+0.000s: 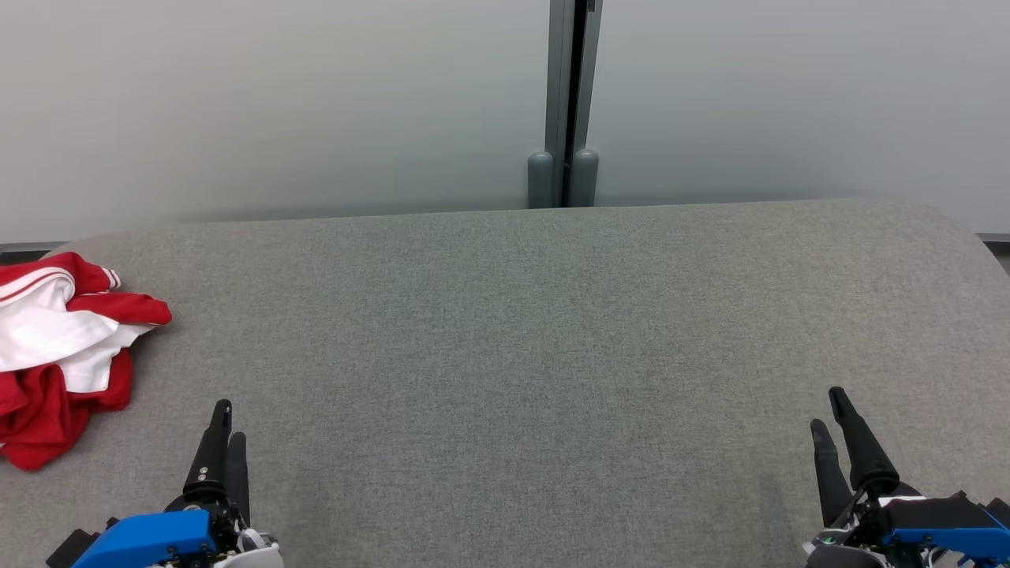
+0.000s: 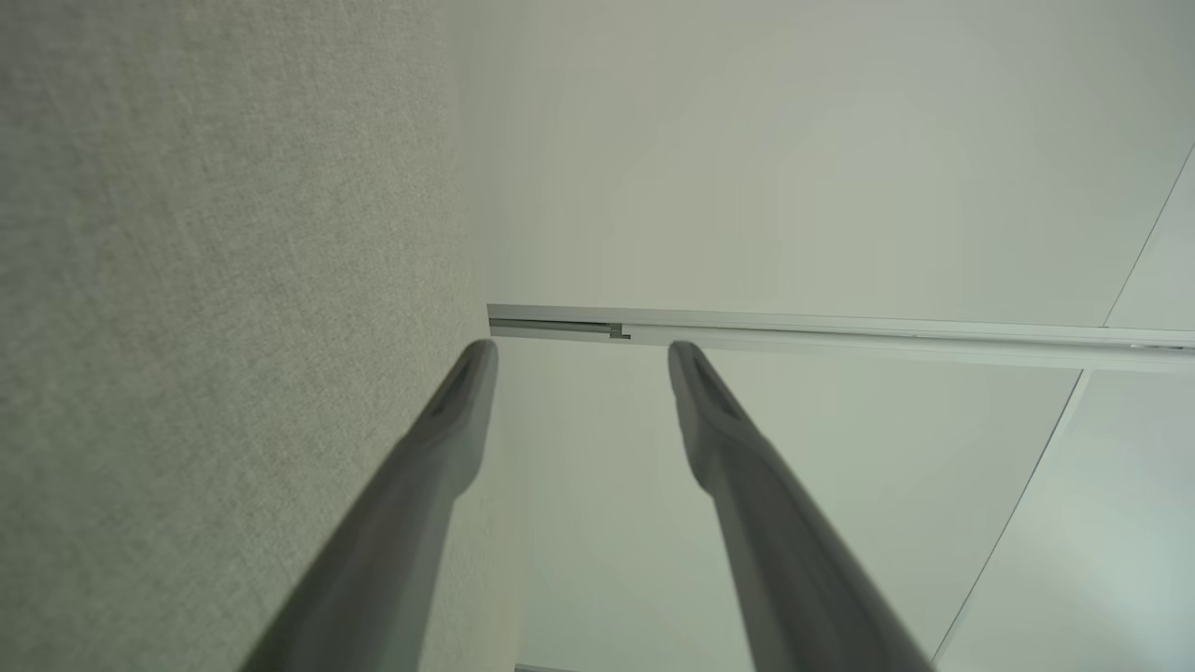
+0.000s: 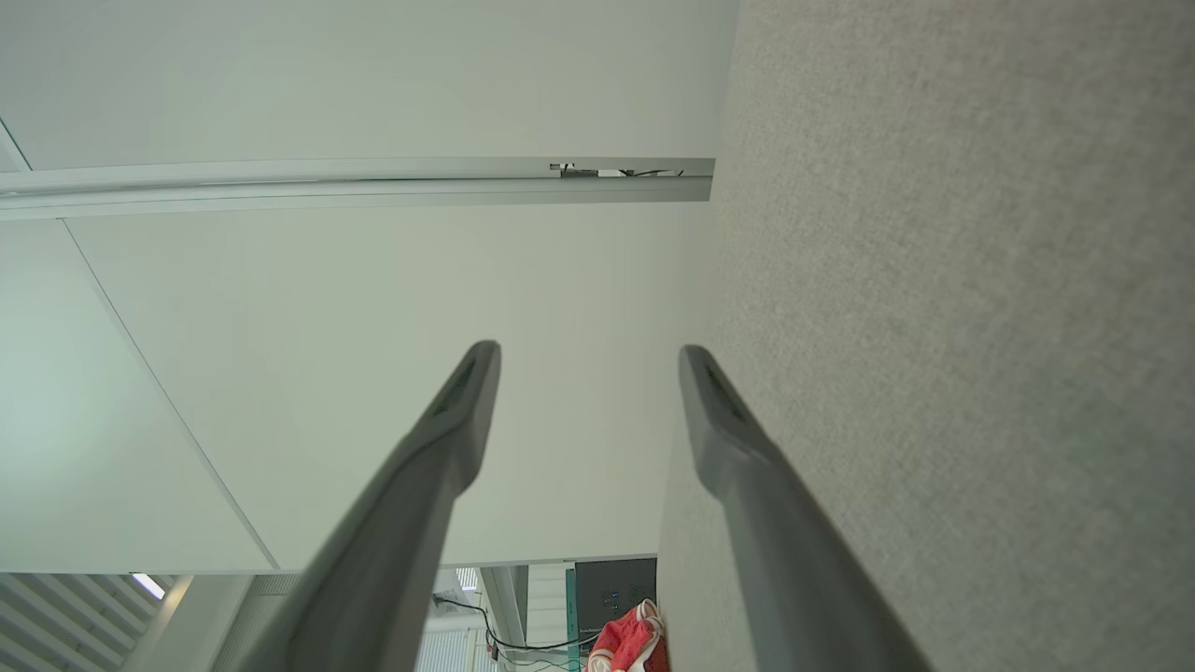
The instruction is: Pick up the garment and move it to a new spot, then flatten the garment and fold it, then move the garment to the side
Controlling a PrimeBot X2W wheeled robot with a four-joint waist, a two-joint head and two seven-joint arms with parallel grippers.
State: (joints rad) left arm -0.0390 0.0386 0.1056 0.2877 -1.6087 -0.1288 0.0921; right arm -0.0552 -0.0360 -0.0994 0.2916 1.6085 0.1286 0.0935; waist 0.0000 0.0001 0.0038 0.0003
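Note:
The garment (image 1: 59, 355) is a crumpled red and white heap at the far left edge of the grey table (image 1: 521, 331). My left gripper (image 1: 229, 418) stands at the lower left, just right of the heap and apart from it. In its wrist view the left gripper (image 2: 579, 359) is open with nothing between its fingers. My right gripper (image 1: 828, 409) stands at the lower right, far from the cloth. The right wrist view shows the right gripper (image 3: 588, 359) open and empty, with the garment (image 3: 630, 644) small at the bottom edge.
A pale wall (image 1: 276, 102) rises behind the table, with a grey vertical post (image 1: 570, 102) at its middle. The table's far corners are rounded. Wide bare grey cloth lies between the two grippers.

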